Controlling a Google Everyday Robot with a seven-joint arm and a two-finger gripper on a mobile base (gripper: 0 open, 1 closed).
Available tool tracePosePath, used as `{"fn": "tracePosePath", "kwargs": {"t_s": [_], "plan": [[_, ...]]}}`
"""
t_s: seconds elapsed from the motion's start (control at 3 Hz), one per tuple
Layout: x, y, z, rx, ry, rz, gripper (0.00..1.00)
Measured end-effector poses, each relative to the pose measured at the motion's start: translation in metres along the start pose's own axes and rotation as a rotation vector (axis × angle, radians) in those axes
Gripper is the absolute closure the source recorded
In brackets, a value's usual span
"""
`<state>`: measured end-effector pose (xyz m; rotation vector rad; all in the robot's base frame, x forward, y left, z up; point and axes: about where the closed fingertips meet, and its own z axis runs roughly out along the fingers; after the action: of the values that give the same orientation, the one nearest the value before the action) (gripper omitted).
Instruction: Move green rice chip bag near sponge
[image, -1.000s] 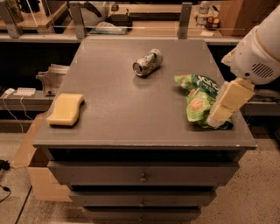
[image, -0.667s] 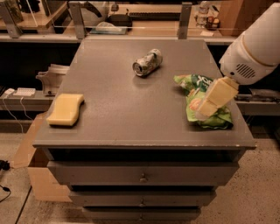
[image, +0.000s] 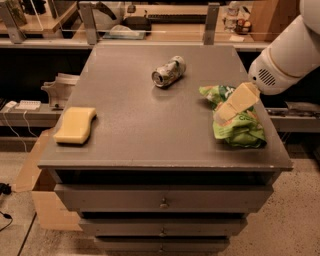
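Compared with a second ago, the gripper (image: 226, 112) has come in from the bag's right-hand edge and now sits lower and further left, directly over the bag's middle. Its pale yellow tip slants down and to the left from the white wrist housing at the right of the view. Whether the jaws are parted or closed on anything cannot be told from this view.

The green rice chip bag (image: 241, 132) lies immediately under and around the tip, though not yet touching it, so no sideways approach remains to be made. The bag rests crumpled near the right edge of the bench (image: 150, 135). Its long axis runs from the far left corner of the bag towards the near right, crossing the gripper's own slant.

The sponge (image: 75, 125) lies well apart, at the opposite left edge of the bench and at about the same depth. In the inspector's judgement the carry must therefore run almost straight leftward across the bare surface. A crushed can (image: 169, 71) lies further back and looks to be off that line.
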<state>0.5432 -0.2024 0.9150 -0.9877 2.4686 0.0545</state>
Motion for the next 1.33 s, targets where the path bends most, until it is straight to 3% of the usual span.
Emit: {"fn": "tracePosePath", "kwargs": {"t_s": [0.67,1.0,1.33], "plan": [[0.006,-0.007,0.034,-0.051,0.022,0.161,0.0],[0.009,-0.005,0.053,-0.089,0.042,0.194,0.0],[0.013,0.001,0.071,-0.129,0.072,0.2,0.2]]}}
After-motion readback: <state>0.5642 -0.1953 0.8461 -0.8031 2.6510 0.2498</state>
